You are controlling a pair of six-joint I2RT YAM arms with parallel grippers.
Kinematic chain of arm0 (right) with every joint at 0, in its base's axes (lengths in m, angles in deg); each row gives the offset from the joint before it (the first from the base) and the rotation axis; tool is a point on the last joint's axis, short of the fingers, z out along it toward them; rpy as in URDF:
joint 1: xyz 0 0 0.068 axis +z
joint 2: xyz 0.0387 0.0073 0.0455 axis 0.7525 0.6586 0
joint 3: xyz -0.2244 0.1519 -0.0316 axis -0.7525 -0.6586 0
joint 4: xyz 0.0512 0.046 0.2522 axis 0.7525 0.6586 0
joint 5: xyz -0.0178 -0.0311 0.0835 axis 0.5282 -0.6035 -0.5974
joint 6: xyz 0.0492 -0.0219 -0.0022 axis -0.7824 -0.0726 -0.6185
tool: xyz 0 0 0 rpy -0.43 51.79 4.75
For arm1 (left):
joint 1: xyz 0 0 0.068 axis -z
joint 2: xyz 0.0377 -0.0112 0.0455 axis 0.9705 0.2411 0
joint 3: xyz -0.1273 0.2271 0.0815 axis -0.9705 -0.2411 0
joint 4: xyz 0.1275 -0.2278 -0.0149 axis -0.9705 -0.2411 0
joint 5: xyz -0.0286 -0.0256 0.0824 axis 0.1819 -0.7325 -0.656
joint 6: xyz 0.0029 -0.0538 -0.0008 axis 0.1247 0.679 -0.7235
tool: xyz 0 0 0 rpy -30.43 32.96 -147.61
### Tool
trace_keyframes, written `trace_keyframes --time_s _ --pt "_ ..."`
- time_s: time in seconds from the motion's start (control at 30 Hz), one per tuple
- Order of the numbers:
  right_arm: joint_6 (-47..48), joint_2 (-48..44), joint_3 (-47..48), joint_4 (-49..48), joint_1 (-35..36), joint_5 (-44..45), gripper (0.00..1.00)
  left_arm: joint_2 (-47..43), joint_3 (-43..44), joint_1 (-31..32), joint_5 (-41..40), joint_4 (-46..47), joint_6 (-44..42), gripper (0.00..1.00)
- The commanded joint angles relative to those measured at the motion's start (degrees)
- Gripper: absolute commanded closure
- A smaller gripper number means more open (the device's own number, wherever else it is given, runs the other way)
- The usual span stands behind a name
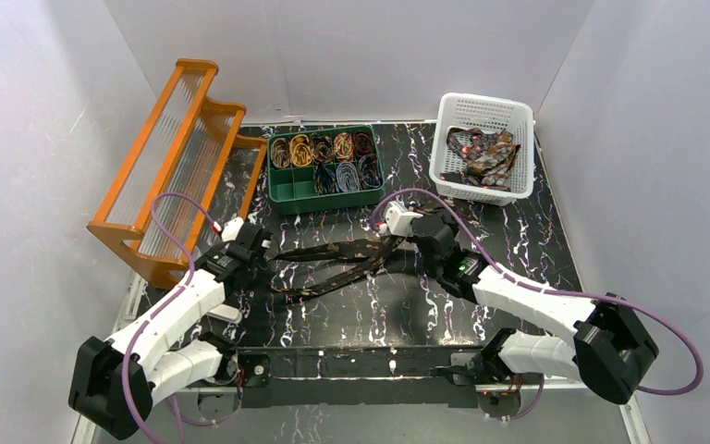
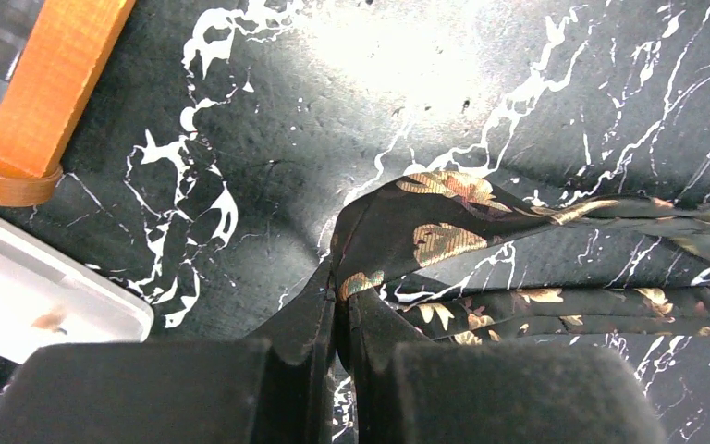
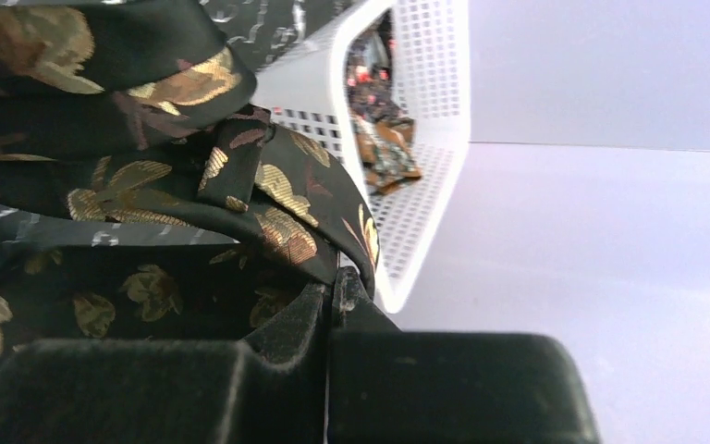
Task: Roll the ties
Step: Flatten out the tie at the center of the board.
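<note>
Off to the outer side of the left gripper (image 2: 336,319) stands the orange rack (image 2: 46,83), clear of the work. That gripper is pinched tight on a fold of the tie (image 2: 444,231), a black one with gold flowers. The cloth rises from between its fingertips and runs away ahead of it and towards the other arm, low over the marbled table (image 2: 240,120). In the top view the tie (image 1: 333,264) lies in two strands that cross between the grippers, so it looks doubled or twisted, not flat. Beyond that span sits the green tray (image 1: 293,191), its compartments holding coiled ties (image 1: 324,148). The right gripper (image 3: 336,301) is likewise clamped on the tie, with bunched folds heaped just above its fingertips. Past them is the white basket (image 3: 425,139) with loose ties (image 3: 384,139) inside. The step in hand seems to be straightening the strip before rolling. To do it well, the two grippers should draw gently apart until the strands uncross, and the cloth should be lowered flat on the table. One end then needs a grip across the full width, not on a crumpled fold, so the first turn starts square. Too hard a pull may slide the silk out of one grip, and a twist left in would likely give a lopsided coil.
</note>
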Motion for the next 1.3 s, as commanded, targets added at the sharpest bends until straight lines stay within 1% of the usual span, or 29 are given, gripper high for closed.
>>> trace_keyframes --time_s 0.0,0.03,0.1,0.13,0.17,0.2,0.23,0.27,0.3,0.33,0.4,0.43,0.47,0.5,0.53,0.6,0.63,0.67,0.73,0.77,0.8,0.83,0.9,0.97,1.07,1.1,1.17,1.23,1.27 --pt "7.0 -3.2 0.3 -6.9 0.5 3.3 0.99 -1.5 1.4 -0.7 -2.8 -3.0 0.4 1.0" --pt "3.5 -3.4 1.1 -2.1 1.1 0.3 0.91 -1.5 1.2 -0.8 -2.3 -2.5 0.1 1.0" --pt "-8.9 -2.8 4.5 11.3 2.9 -8.4 0.77 -1.1 1.1 -0.8 -1.4 -2.2 -0.2 1.0" --pt "-15.5 -2.2 5.9 16.6 4.0 -12.7 0.74 -0.8 1.2 -0.8 -1.4 -2.3 -0.3 1.0" --pt "-23.4 -2.1 6.7 20.9 4.4 -19.0 0.68 -0.7 1.3 -0.9 -1.7 -2.5 -0.3 1.0" --pt "-26.8 -2.4 7.0 24.0 4.4 -26.2 0.64 -0.7 1.4 -0.9 -1.9 -2.8 -0.3 1.0" --pt "-30.2 -3.5 6.9 25.6 4.6 -30.9 0.62 -0.9 1.4 -0.9 -1.9 -2.8 -0.2 1.0" --pt "-34.8 -5.4 6.4 24.7 4.6 -31.7 0.59 -1.0 1.4 -1.0 -2.2 -3.0 -0.2 1.0" --pt "-39.0 -8.1 5.4 23.0 4.6 -30.9 0.48 -1.2 1.6 -1.0 -2.4 -3.2 -0.3 1.0" --pt "-42.2 -11.5 4.0 21.2 4.6 -29.6 0.33 -1.3 1.8 -1.1 -2.6 -3.6 -0.3 1.0" --pt "-47.7 -18.8 0.4 17.3 4.5 -27.4 0.18 -1.6 1.9 -1.2 -2.8 -3.8 -0.5 1.0" --pt "-51.9 -22.2 -1.3 15.1 4.5 -25.0 0.1 -1.6 1.9 -1.3 -2.7 -3.7 -0.6 1.0" --pt "-55.8 -25.1 -2.9 13.5 4.5 -22.6 0.04 -1.5 2.0 -1.3 -2.6 -3.7 -0.7 1.0" --pt "-59.6 -27.2 -4.4 12.5 4.5 -19.3 0.03 -1.4 2.1 -1.3 -2.7 -3.9 -0.8 1.0" --pt "-64.1 -28.2 -4.8 13.6 4.5 -14.0 0.04 -1.3 2.4 -1.4 -3.2 -4.4 -0.7 1.0" --pt "-74.8 -27.4 -3.5 19.0 3.9 -10.3 0.04 -1.5 2.7 -1.5 -3.6 -4.8 -0.7 1.0" --pt "-81.3 -26.3 -2.7 21.4 3.4 -10.0 0.04 -1.6 2.8 -1.5 -3.5 -4.9 -0.9 1.0" --pt "-85.8 -24.5 -1.7 23.6 3.0 -10.7 0.04 -1.8 2.9 -1.6 -3.6 -5.1 -1.0 1.0" --pt "-92.2 -21.6 -0.3 26.8 1.3 -12.1 0.04 -2.0 3.1 -1.6 -3.5 -5.4 -1.3 1.0" --pt "-96.7 -20.1 0.6 29.8 -0.1 -11.7 0.06 -2.1 3.3 -1.7 -3.5 -5.5 -1.5 1.0" --pt "-99.6 -18.9 1.1 31.7 -2.6 -13.2 0.07 -2.2 3.5 -1.7 -3.5 -5.9 -1.5 1.0" --pt "-100.6 -17.9 0.9 32.2 -5.9 -17.3 0.08 -2.3 3.7 -1.7 -3.6 -6.3 -1.6 1.0" --pt "-102.6 -16.2 0.9 33.1 -15.6 -28.5 0.08 -2.7 4.1 -1.8 -4.3 -7.1 -1.8 1.0" --pt "-101.4 -14.5 -0.3 31.1 -24.6 -39.8 0.08 -3.3 4.1 -1.9 -4.4 -7.0 -2.4 1.0" --pt "-101.7 -11.5 -0.9 28.9 -33.4 -49.6 0.04 -2.8 4.3 -2.0 -3.8 -7.2 -2.7 1.0" --pt "-101.9 -10.3 -0.7 28.1 -35.1 -51.7 0.02 -2.7 4.4 -2.0 -3.6 -7.3 -2.8 1.0" --pt "-103.3 -8.2 0.2 27.9 -36.8 -51.4 0.02 -2.8 4.2 -2.0 -3.2 -7.2 -2.8 1.0" --pt "-103.8 -7.4 1.3 27.5 -37.4 -48.5 0.02 -2.9 4.0 -2.0 -2.7 -6.7 -3.2 1.0" --pt "-105.1 -7.3 1.5 27.4 -37.5 -44.8 0.02 -2.9 4.0 -2.0 -2.6 -6.8 -3.3 1.0"
